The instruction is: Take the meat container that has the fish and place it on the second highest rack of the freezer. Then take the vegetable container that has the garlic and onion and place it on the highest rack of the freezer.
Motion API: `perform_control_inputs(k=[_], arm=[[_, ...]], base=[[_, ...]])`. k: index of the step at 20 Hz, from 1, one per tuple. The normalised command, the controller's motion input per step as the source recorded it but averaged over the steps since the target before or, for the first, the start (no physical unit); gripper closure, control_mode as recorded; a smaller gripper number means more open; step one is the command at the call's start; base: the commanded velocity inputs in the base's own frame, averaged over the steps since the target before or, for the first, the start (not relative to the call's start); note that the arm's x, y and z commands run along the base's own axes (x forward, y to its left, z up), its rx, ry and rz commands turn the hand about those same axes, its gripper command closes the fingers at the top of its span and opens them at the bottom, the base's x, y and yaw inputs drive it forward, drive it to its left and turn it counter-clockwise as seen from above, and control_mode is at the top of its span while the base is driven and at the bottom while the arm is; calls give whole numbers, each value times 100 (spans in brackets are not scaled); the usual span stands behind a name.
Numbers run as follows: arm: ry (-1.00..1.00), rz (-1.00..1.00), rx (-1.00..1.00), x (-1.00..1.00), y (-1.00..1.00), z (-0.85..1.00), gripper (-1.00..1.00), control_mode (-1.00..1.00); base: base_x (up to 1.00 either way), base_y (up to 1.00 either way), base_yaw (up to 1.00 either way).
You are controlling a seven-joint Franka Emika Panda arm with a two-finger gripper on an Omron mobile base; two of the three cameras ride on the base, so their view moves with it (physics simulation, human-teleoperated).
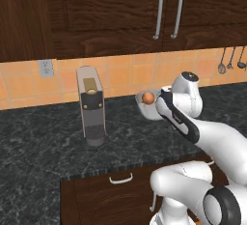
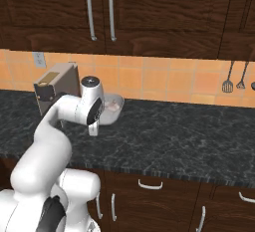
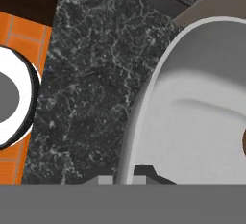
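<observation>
One claw (image 3: 126, 180) shut on veg container (image 3: 202, 122) rim, near backsplash (image 1: 125, 74).

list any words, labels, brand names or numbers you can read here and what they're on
None: no readable text anywhere.
The coffee machine has a tan panel on top, with no lettering to make out.
The wall outlet is plain.
The tray, held at its rim by the shut gripper, bears no marking.

Glossy white, rounded robot arm (image 1: 217, 142) of tubular segments; dark grey joint rings and black wrist band.
</observation>
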Motion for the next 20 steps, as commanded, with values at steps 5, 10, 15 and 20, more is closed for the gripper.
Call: perform_control_inputs(k=[5, 10, 15, 20], arm=[[0, 1, 0, -44, 11, 17, 100, -100], [0, 5, 0, -48, 5, 9, 100, -100], [0, 12, -1, -35, 0, 6, 100, -100], [0, 3, 0, -9, 0, 14, 100, -100]], base=[[0, 0, 0], [0, 0, 0], [0, 0, 0], [0, 0, 0]])
